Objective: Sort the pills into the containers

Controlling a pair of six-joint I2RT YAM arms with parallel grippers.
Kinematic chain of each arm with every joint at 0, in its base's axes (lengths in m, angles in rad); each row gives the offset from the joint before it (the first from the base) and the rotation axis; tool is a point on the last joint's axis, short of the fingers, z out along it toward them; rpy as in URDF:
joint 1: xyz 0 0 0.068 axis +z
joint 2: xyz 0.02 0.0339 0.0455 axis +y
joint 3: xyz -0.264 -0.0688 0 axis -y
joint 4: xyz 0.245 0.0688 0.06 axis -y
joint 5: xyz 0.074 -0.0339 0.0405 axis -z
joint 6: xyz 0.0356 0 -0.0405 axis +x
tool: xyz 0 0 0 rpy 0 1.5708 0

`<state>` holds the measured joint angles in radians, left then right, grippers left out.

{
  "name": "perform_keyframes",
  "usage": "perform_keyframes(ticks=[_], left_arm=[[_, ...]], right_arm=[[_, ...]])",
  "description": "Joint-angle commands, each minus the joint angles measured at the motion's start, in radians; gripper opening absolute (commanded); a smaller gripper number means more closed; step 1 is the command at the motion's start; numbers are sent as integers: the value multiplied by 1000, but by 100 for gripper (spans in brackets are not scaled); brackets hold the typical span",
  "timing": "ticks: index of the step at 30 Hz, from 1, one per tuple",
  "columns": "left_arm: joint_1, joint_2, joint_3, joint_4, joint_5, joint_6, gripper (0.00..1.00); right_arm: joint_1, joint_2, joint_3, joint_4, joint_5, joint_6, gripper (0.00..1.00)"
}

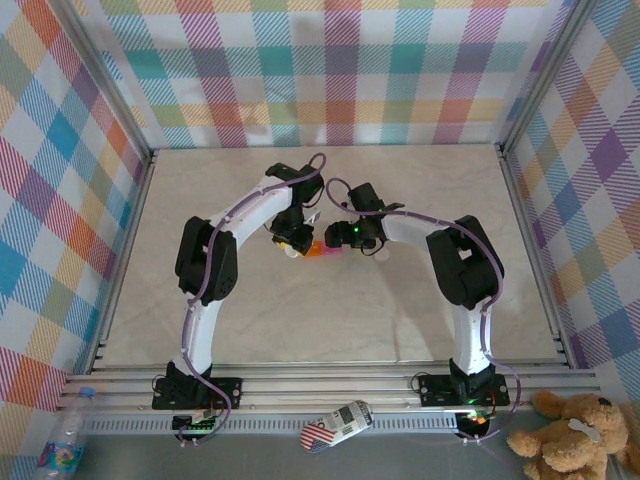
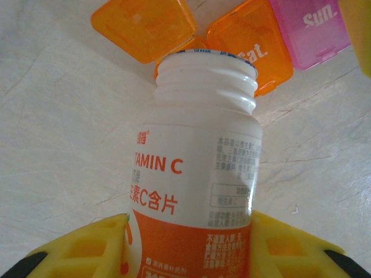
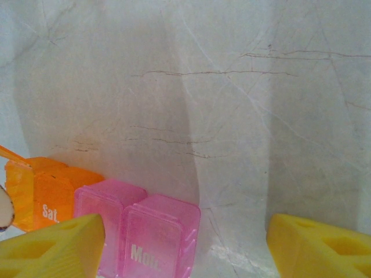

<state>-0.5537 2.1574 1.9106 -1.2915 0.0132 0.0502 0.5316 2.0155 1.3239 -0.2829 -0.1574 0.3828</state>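
While the left claw (image 2: 188,246) pinches the bottle (image 2: 197,145), right claw (image 3: 185,243) spread, overtipping could spill pills past the box (image 2: 249,46) ahead.

Stock, as counted from my own cameras. Arms: two, my left arm (image 1: 205,290) and my right arm (image 1: 465,290). Yellow fingers (image 2: 81,252): two on my left gripper (image 2: 188,255), two on my right gripper (image 3: 185,249). Vitamin bottle (image 2: 197,174): one. Containers (image 3: 116,226): one strip; from my right wrist, two orange boxes (image 3: 49,202), two pink boxes (image 3: 156,237). Open orange lid (image 2: 142,26): one. Beyond the table (image 1: 330,330) edge: one water bottle (image 1: 65,435), one teddy bear (image 1: 570,435), one flag-printed can (image 1: 338,425).
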Motion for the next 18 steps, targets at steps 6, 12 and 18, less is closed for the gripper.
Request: perform_keyframes(ticks=[6, 12, 18], left_arm=[[-14, 42, 60, -83, -11, 25, 0], [-14, 57, 82, -101, -19, 32, 0], [-14, 63, 88, -108, -32, 36, 0]], right_arm=[[15, 75, -2, 1, -10, -20, 76], [14, 78, -2, -2, -9, -22, 76], [15, 81, -1, -2, -10, -22, 76]])
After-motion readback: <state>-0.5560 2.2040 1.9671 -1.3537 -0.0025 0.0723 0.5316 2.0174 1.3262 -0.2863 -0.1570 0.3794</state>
